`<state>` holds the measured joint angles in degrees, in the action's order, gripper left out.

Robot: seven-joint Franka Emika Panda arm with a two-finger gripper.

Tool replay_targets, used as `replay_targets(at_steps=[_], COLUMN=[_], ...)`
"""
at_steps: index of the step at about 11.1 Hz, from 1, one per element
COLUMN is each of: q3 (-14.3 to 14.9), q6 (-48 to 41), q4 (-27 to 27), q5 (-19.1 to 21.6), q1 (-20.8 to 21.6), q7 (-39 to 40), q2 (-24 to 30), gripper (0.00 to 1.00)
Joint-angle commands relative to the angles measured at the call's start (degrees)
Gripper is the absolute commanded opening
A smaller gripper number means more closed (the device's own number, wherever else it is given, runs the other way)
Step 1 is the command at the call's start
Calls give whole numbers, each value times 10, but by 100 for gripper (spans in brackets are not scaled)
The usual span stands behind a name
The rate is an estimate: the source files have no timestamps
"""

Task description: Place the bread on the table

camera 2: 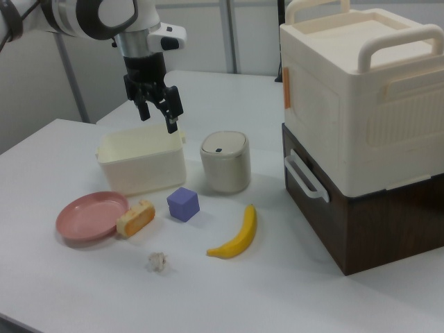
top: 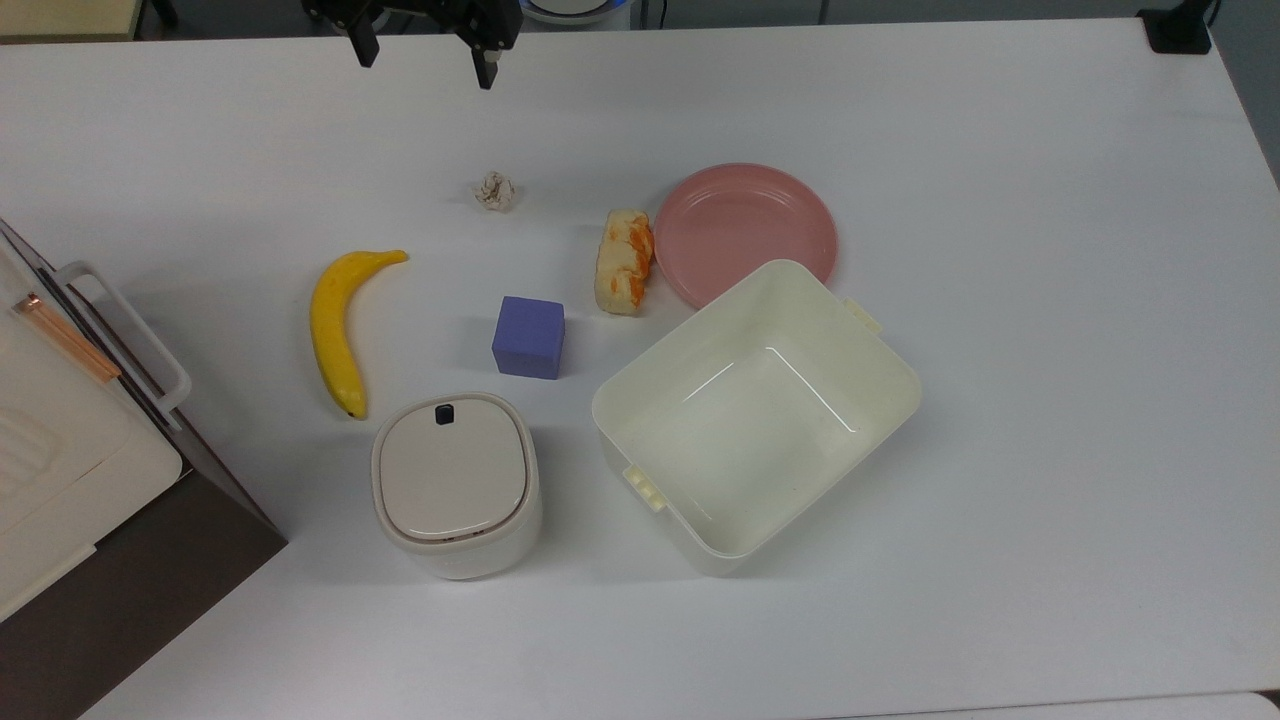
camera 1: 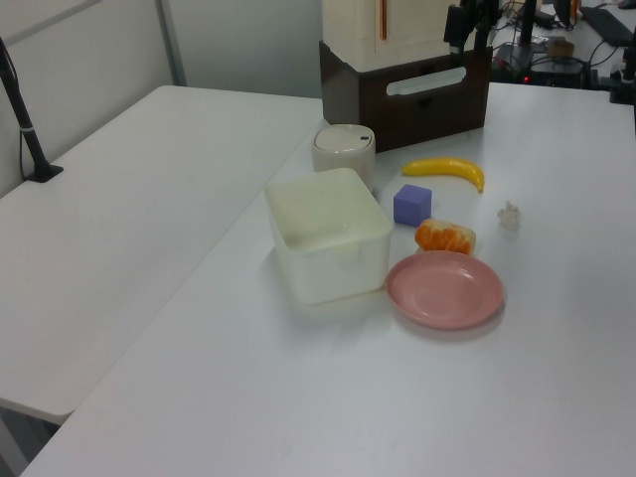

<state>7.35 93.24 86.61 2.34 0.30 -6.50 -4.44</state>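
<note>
The bread [top: 624, 262] is a small pale-yellow slice with orange patches. It lies flat on the white table [top: 1010, 200], touching the left rim of the pink plate [top: 745, 230] in the top view. It also appears as the bread [camera 1: 444, 238] in the left view and the bread [camera 2: 136, 218] in the right view. My gripper [top: 425, 70] hangs open and holds nothing, well above the table near the top view's top edge, far from the bread. The right view has the gripper [camera 2: 159, 121] raised in front of the cream tub [camera 2: 142, 165].
A cream square tub [top: 900, 380] stands beside the plate. A purple cube [top: 528, 337], a banana [top: 335, 330], a crumpled paper ball [top: 495, 191] and a lidded white canister [top: 455, 480] lie around the bread. A brown-and-cream box [top: 60, 470] sits at the top view's left edge.
</note>
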Motion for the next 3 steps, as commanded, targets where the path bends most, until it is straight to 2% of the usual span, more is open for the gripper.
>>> replay_targets(at_steps=[1, 3], q3=[12, 12], q6=[-11, -11], q4=[21, 21], q5=[-5, -5], q1=[15, 15], q7=[25, 33], q2=[19, 19], gripper=[100, 100])
